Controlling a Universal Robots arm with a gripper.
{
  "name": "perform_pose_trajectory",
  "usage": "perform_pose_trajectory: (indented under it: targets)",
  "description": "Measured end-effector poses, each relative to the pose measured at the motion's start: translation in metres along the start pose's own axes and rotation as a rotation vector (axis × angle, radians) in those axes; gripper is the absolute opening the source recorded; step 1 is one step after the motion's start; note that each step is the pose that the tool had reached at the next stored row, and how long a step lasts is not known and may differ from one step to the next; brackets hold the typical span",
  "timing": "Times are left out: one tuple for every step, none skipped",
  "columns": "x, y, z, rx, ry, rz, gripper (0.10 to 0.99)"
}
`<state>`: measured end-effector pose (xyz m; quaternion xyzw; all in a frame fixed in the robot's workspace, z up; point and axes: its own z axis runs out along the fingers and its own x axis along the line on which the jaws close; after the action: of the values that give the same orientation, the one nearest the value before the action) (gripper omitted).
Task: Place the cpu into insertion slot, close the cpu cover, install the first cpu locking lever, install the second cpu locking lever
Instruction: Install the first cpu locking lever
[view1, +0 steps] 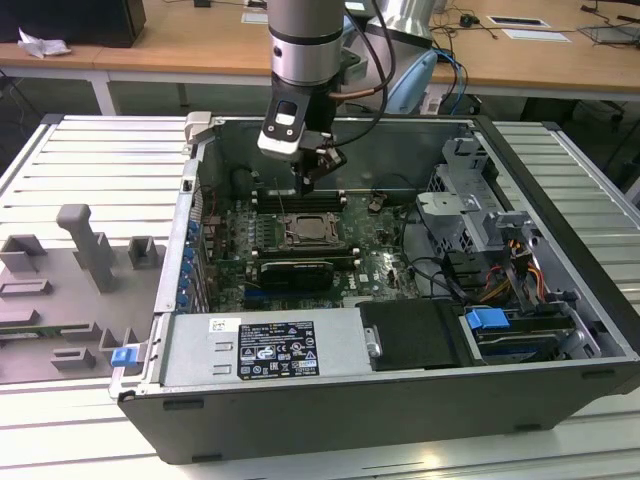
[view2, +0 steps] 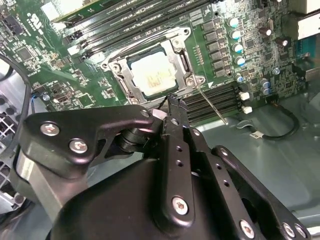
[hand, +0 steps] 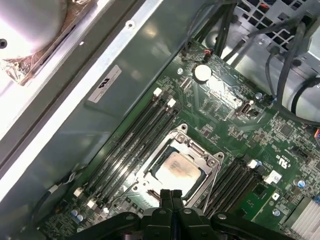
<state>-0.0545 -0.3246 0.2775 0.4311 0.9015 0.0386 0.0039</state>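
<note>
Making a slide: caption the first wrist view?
Shut gripper near the cpu cover, which lies over the cpu seated in the insertion slot.

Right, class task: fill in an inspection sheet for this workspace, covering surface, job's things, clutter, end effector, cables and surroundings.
Surface: slatted metal table carrying an open computer case.
Job's things: cpu seated, cpu cover lying flat around it; a thin locking lever sticks out past the socket corner.
Clutter: grey fixture blocks at the exterior view's left.
End effector: end effector shut, tips beside the cover's edge; contact cannot be told.
Cables: black cable on the case floor; coloured wires by the drive cage.
Surroundings: wooden desks behind.
</note>
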Motion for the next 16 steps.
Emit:
perform_pose_trajectory:
  targets:
    - [0.0000, 0.0000, 0.0000, 0.000, 0.0006, -0.010, 0.106]
    - [0.0000, 0.0000, 0.0000, 0.000, 0.0012, -0.017, 0.106]
    - [0.0000, 0.0000, 0.0000, 0.001, 0.0016, -0.022, 0.106]
    - [0.0000, 0.0000, 0.0000, 0.001, 0.0022, -0.031, 0.106]
    - [0.0000, 0.0000, 0.0000, 0.001, 0.0026, -0.036, 0.106]
    - [0.0000, 0.0000, 0.0000, 0.001, 0.0029, -0.040, 0.106]
    - [0.0000, 0.0000, 0.0000, 0.001, 0.0038, -0.052, 0.106]
    - [0.0000, 0.0000, 0.0000, 0.002, 0.0045, -0.061, 0.106]
    - [0.0000, 0.0000, 0.0000, 0.002, 0.0052, -0.071, 0.106]
    - [0.0000, 0.0000, 0.0000, 0.002, 0.0063, -0.086, 0.106]
    - [0.0000, 0.0000, 0.0000, 0.003, 0.0073, -0.100, 0.106]
    - [0.0000, 0.0000, 0.0000, 0.003, 0.0084, -0.115, 0.106]
    - [0.0000, 0.0000, 0.0000, 0.003, 0.0095, -0.130, 0.106]
    - [0.0000, 0.0000, 0.0000, 0.004, 0.0124, -0.170, 0.106]
    - [0.0000, 0.0000, 0.0000, 0.005, 0.0135, -0.184, 0.106]
    - [0.0000, 0.0000, 0.0000, 0.005, 0.0144, -0.198, 0.106]
